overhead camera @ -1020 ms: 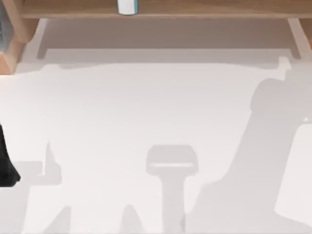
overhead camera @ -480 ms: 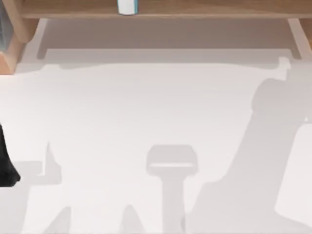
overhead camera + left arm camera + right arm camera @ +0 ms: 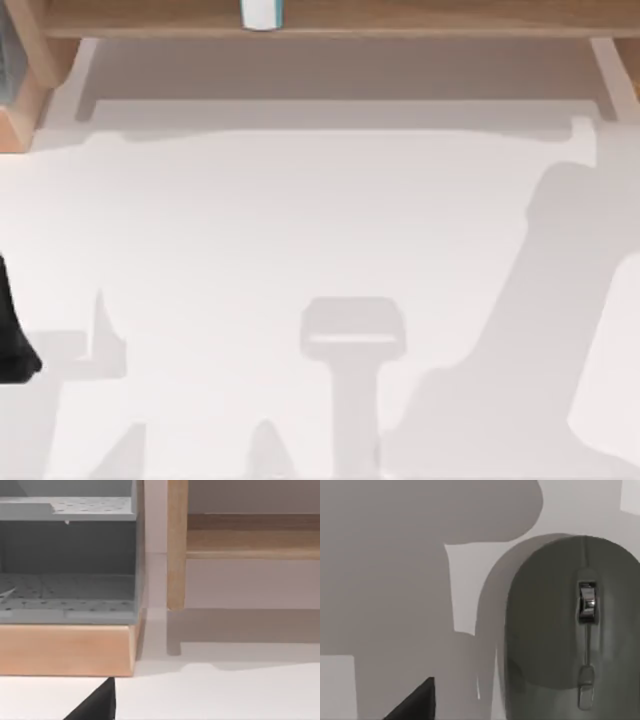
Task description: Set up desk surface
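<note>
The desk surface (image 3: 300,220), a broad, flat, matte white worktop, spreads across the top view, marked by nothing but soft grey shadows. One dark piece of my left arm (image 3: 12,335) juts in at the worktop's left edge; whether the left gripper is apart or together I cannot tell. In the right wrist view the same white surface (image 3: 580,505) lies under one grey computer mouse (image 3: 570,630), smooth and rounded, with a shiny metal scroll wheel (image 3: 587,600) in its middle seam. A black wedge of the right gripper (image 3: 415,702) sits near the mouse without touching it, and its state I cannot tell either. Along the far edge stands one light-brown wooden shelf frame (image 3: 420,18) bearing one small white and blue object (image 3: 262,13). The left wrist view shows a wooden post (image 3: 176,545) of that frame just beside one grey perforated tray unit (image 3: 67,560) on a wooden base (image 3: 65,650)
</note>
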Robot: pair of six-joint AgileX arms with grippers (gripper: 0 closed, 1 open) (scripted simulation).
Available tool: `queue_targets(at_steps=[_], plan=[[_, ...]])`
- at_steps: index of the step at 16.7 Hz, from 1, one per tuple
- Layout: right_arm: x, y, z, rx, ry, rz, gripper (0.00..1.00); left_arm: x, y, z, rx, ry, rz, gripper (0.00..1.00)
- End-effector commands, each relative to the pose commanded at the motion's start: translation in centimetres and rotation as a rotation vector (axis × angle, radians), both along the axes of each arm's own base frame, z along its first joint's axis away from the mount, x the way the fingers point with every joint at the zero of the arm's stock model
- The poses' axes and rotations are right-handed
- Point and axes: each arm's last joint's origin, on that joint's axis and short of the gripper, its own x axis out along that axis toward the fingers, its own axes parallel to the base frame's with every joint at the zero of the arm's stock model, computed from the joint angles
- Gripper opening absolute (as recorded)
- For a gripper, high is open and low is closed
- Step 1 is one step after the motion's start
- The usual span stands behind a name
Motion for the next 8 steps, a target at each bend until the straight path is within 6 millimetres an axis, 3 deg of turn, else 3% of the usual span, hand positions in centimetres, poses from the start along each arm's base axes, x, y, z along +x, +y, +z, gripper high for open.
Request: queue_targets(at_steps=[8], plan=[[0.3, 0.2, -1.4, 0.001, 0.0, 0.003, 1.0, 0.0, 0.0, 0.0, 0.0, 0.0, 0.0, 1.0]])
